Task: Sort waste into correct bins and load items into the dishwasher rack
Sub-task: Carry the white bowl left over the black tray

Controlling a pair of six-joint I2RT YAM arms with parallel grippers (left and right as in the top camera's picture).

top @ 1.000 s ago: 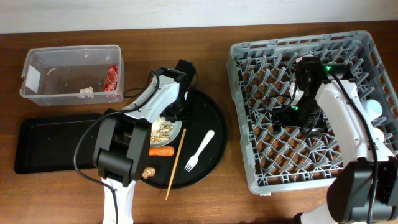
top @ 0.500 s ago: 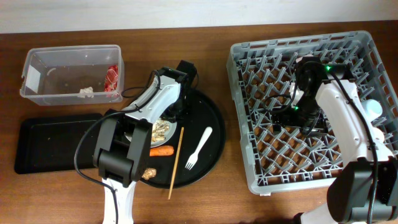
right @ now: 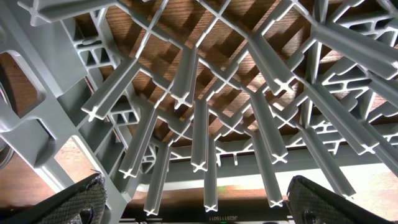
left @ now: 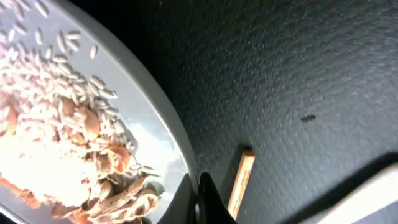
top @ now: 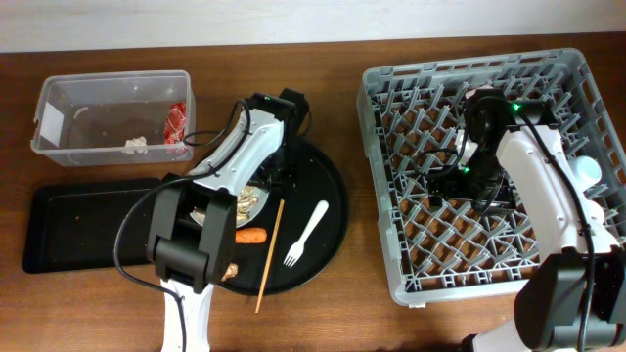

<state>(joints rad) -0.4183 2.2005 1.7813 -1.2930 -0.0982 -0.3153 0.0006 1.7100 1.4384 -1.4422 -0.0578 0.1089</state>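
Note:
My left gripper (top: 268,180) (left: 200,198) is shut on the rim of the pale round plate (top: 256,186) (left: 146,127). The plate lies on the round black tray (top: 323,191) and holds beige rice-like bits (left: 56,106) and brown scraps. An orange carrot (top: 252,236) and a small brown lump (top: 231,271) lie on the tray's left part, the white fork (top: 305,235) on its right. My right gripper (top: 442,182) (right: 202,200) is open and empty, above the pegs of the grey dishwasher rack (top: 391,147) (right: 199,118). A light-blue cup (top: 587,168) sits at the rack's right side.
The clear tub (top: 59,93) at far left holds a red-and-white wrapper (top: 177,122) and a white paper scrap (top: 135,146). The shallow black tray (top: 78,230) lies in front of it. A wooden chopstick (top: 269,256) (left: 239,180) lies beside the plate.
My left gripper has drawn the plate a little to the left. The round tray, fork and chopstick shifted left with it. The right arm has not moved.

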